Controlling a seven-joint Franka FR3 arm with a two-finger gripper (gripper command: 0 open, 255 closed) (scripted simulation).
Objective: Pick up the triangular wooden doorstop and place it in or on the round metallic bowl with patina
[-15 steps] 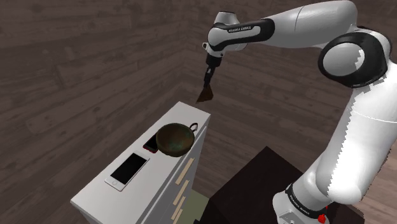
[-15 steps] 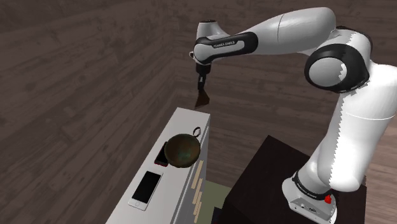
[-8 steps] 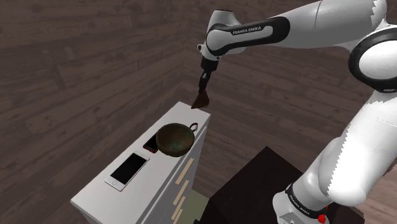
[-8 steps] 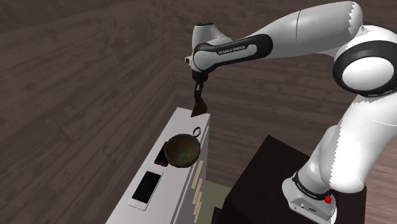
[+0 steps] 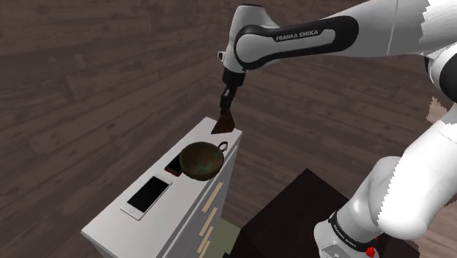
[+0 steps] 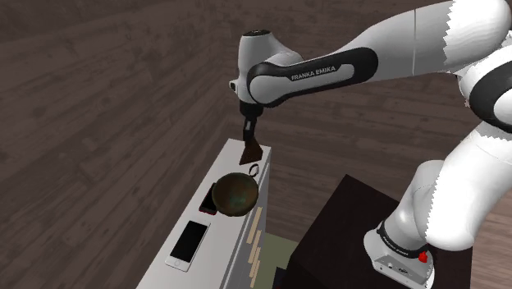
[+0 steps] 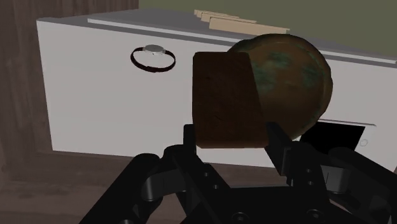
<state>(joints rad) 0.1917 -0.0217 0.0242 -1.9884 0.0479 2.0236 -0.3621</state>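
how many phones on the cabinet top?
2. A white phone lies on the cabinet near the end away from the bowl; a dark phone with a red edge lies beside the bowl, partly hidden by it. The bowl could hide more.

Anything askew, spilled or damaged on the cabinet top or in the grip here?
Nothing stands out. The doorstop sits squarely between the jaws, held above the cabinet. The bowl stands upright, and the phone and watch lie flat on the top.
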